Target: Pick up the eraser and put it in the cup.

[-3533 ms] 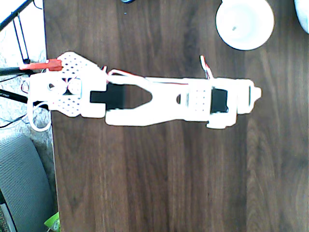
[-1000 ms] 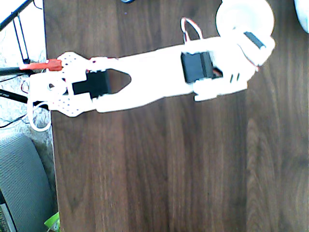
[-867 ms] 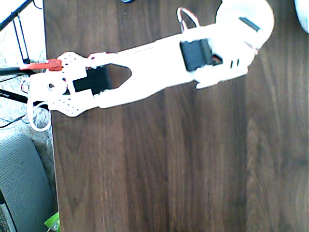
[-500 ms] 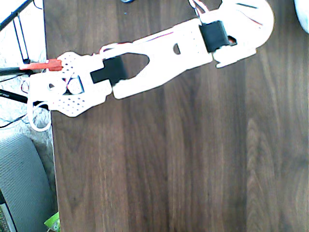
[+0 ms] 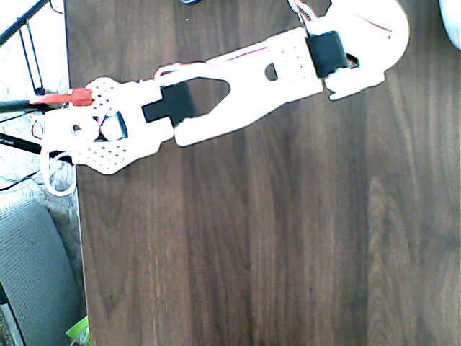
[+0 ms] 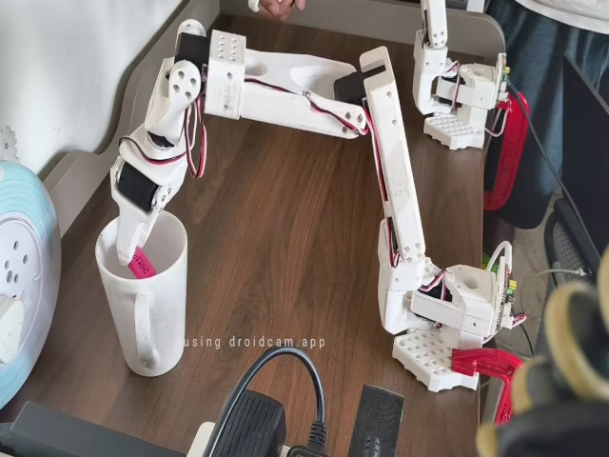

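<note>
The cup is a tall white mug with a handle, standing at the table's near left in the fixed view. My gripper points down into its mouth. It is shut on the eraser, a small pink block held just below the rim, inside the cup. In the overhead view my white arm reaches from its base at the left up to the top right. Its wrist covers most of the cup, leaving an arc of white rim showing. The fingers and the eraser are hidden under the wrist there.
A bluish-white round object stands just left of the cup in the fixed view, cut off at the overhead view's top right edge. Black plugs and a cable lie at the table's front. The arm's base is held by a red clamp.
The arm has swung from the table's middle up toward the cup. In the last half second the wrist has settled over the cup's mouth with only a small shift.
</note>
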You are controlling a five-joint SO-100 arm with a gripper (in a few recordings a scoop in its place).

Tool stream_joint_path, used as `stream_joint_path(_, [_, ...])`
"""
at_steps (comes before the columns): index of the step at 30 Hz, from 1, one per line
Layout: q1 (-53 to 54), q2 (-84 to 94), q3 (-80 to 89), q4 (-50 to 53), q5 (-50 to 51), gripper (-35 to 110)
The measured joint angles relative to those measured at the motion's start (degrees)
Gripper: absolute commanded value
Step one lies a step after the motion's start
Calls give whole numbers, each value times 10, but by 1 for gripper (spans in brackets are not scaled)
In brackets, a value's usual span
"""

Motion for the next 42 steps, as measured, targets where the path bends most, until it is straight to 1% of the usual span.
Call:
stream_joint_path(5, [-11,75,0,53,60,0])
stream_joint_path(9, [-30,164,1,105,104,0])
stream_joint_path(11, [-36,220,29,115,110,0])
stream_joint_path(15, [-70,414,189,111,102,0])
stream_joint_path(17, [-83,526,299,91,83,0])
stream_joint_path(20, [-83,649,441,52,50,0])
stream_joint_path(21, [-76,711,496,33,35,0])
stream_joint_path(22, [-65,800,567,4,-4,0])
stream_joint_path(25, [-40,933,713,-43,-54,0])
stream_joint_path(26, [-11,946,761,-65,-58,0])
stream_joint_path(28, [8,995,793,-92,-56,0])
stream_joint_path(30, [47,1103,890,-133,-67,0])
stream_joint_path(32, [50,1123,920,-134,-64,0])
stream_joint_path(34, [76,1130,940,-134,-53,0])
stream_joint_path(37, [120,1133,998,-134,-68,0])
stream_joint_path(42, [240,1134,1107,-120,-98,0])
